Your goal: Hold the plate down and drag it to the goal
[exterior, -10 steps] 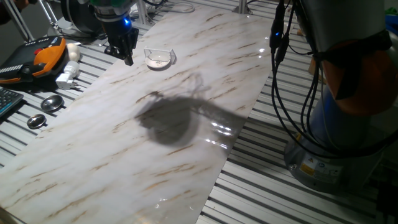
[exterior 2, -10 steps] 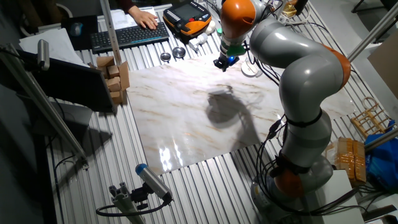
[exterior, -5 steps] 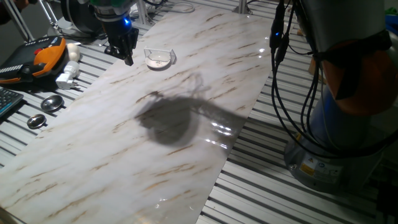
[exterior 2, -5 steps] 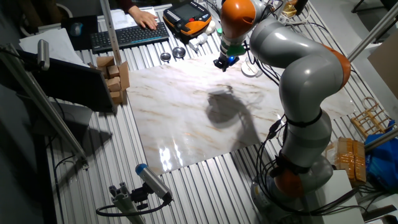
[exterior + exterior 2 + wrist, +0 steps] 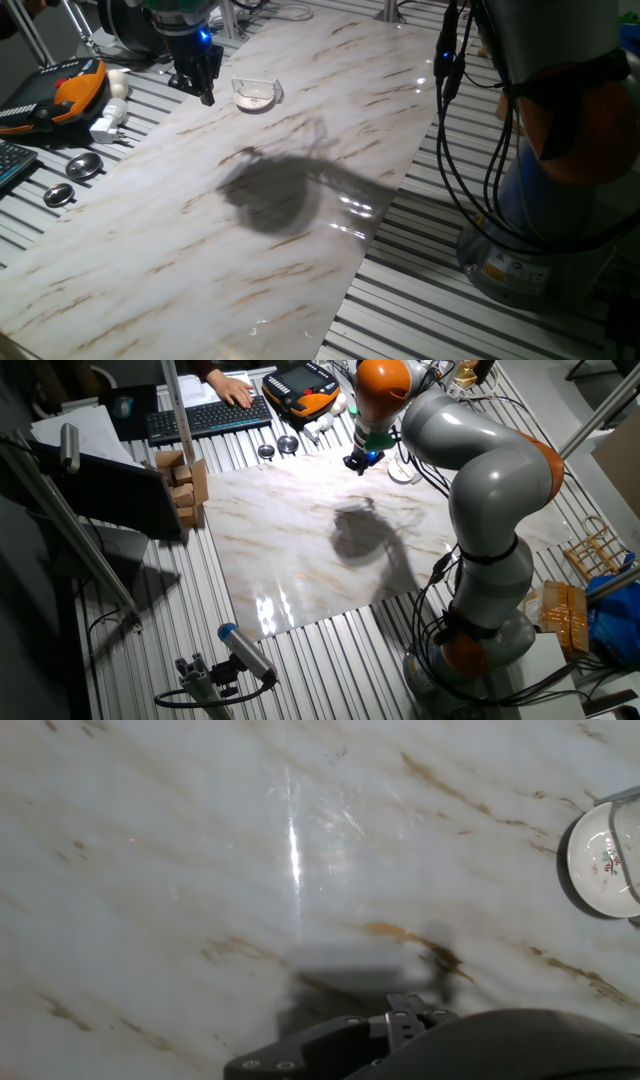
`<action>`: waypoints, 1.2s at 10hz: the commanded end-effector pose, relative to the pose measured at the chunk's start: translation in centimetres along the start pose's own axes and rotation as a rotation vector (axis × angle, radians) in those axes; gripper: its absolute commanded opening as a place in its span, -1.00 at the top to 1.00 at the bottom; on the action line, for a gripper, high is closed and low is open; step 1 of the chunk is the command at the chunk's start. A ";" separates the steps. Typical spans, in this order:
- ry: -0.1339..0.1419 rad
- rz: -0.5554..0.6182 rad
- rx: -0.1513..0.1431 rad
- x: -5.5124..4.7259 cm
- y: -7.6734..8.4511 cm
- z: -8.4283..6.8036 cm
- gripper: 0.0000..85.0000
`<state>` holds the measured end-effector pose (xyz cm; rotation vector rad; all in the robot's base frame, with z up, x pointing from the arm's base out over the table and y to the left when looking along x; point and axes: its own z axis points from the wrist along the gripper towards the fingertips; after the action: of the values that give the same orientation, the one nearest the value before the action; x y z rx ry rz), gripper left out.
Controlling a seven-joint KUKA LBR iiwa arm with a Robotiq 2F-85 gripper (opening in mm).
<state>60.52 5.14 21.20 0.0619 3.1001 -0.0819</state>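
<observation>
Marble slab (image 5: 300,150) unchanged — gripper (image 5: 205,92) still beside plate (image 5: 254,94); nothing moved.

Marbled board (image 5: 250,200) on slatted metal table (image 5: 450,310), bearing plate (image 5: 254,95) within clear goal (image 5: 272,86).

- Marble-patterned tabletop (image 5: 200,870), white with brown veins, fills the view; a bright vertical glare streak crosses it.
- Plate (image 5: 603,860), white with dark specks, at the right edge, partly cut off.
- Dark gripper body (image 5: 420,1040) along the bottom edge; fingers visible.
</observation>
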 end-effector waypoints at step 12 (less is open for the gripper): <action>0.000 0.014 -0.006 0.3 0.6 0.2 1.00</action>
<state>60.14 5.82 21.00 0.0861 3.1014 -0.0712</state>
